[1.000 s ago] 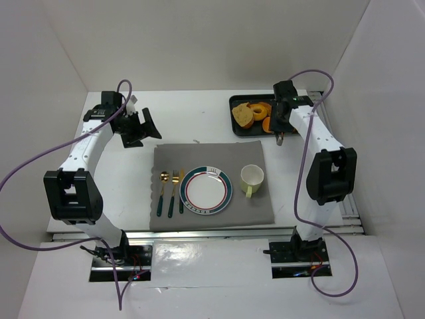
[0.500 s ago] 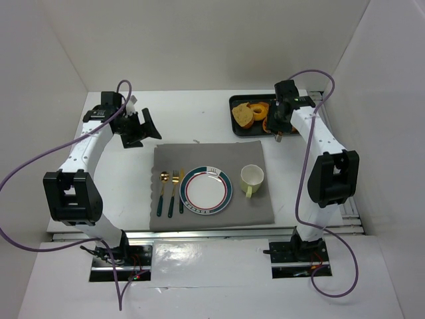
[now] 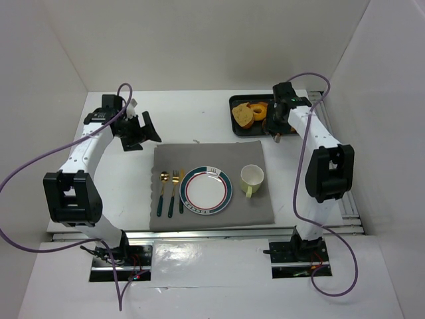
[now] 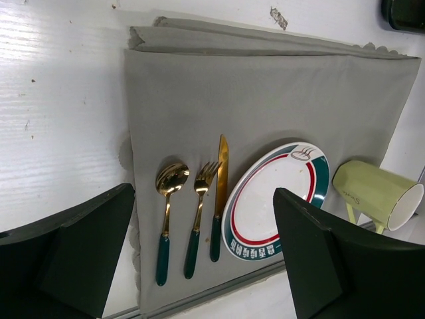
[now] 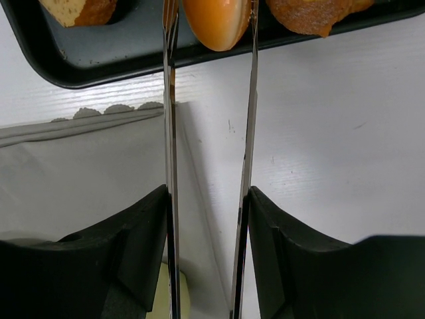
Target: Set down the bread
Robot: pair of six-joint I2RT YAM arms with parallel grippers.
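The white table [image 3: 192, 119] carries a grey mat [image 3: 212, 156] at its near middle and a black tray [image 3: 234, 100] at its far right corner. The plate [image 3: 206, 191] at the mat's centre is bare, so no bread is placed yet. The right tool [image 5: 207, 196] clasps a pair of tongs [image 5: 170, 133], whose tips flank an orange bun [image 5: 216, 23] at the tray's near edge. If the tongs pinch it off-centre, the round bun could slip out and roll onto the table. The left tool [image 4: 204, 193] hangs spread and empty.

Cutlery [image 3: 171, 193] left of plate [image 3: 206, 191], cup [image 3: 252, 177] right, on mat [image 3: 199, 156]; tray [image 3: 232, 106] behind.
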